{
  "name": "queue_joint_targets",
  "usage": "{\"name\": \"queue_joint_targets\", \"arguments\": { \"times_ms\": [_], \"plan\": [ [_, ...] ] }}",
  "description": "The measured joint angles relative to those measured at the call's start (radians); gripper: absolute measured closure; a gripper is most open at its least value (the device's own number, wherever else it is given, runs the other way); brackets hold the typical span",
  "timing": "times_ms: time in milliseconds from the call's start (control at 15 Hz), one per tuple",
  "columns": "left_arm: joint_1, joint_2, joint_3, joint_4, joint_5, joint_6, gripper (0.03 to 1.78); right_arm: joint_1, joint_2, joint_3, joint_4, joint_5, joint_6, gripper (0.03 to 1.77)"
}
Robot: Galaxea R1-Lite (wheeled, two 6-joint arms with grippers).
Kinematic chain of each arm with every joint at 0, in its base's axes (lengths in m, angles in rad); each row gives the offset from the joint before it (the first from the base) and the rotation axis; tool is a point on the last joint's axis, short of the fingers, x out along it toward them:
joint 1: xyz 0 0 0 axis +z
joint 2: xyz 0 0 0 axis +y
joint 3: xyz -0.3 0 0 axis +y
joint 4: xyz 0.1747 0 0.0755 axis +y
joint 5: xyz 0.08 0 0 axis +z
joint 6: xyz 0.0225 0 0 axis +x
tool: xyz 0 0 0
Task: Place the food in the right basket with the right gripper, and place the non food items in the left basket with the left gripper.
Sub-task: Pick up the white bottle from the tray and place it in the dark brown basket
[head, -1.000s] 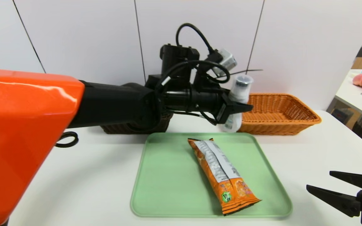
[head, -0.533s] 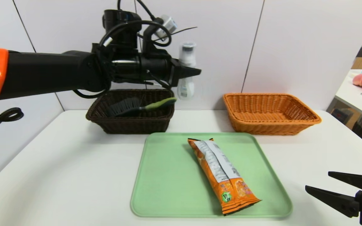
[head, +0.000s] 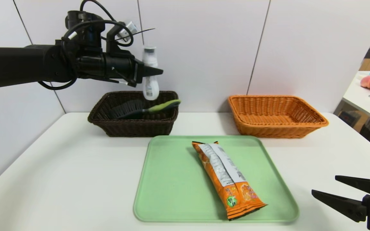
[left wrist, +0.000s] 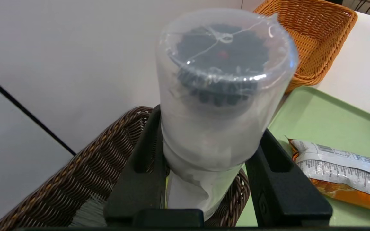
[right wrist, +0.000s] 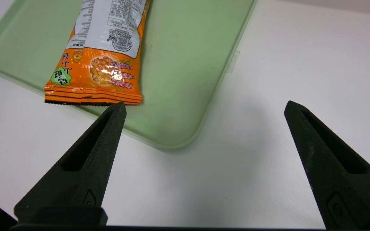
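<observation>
The dark basket [head: 133, 113] already holds the brush [head: 140, 109]. Above its right end, the left gripper [head: 151, 72] squeezes the white bottle [head: 149, 78] at its thin middle. The bottle looks light, hard and slippery. Its bottom is hidden in the left wrist view. The snack packet [head: 226, 179] lies on the green tray [head: 172, 192], soft and crinkly, so grab its middle. The right gripper [head: 324, 186] waits wide apart, partly cut off.

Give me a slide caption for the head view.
Left end effector holds small white waisted bottle above dark brown woven wicker basket; long orange snack packet awaits.
</observation>
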Motion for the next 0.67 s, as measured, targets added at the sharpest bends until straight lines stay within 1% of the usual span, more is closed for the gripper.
{"name": "queue_joint_targets", "arguments": {
  "times_ms": [400, 667],
  "plan": [
    [0.074, -0.01, 0.095, -0.002, -0.003, 0.007, 1.1, 0.0, 0.0, -0.002, 0.0, 0.0, 0.0, 0.1],
    [0.098, -0.024, 0.179, -0.018, -0.008, 0.01, 1.1, 0.0, 0.001, -0.008, 0.0, 0.001, -0.001, 0.1]
  ]
}}
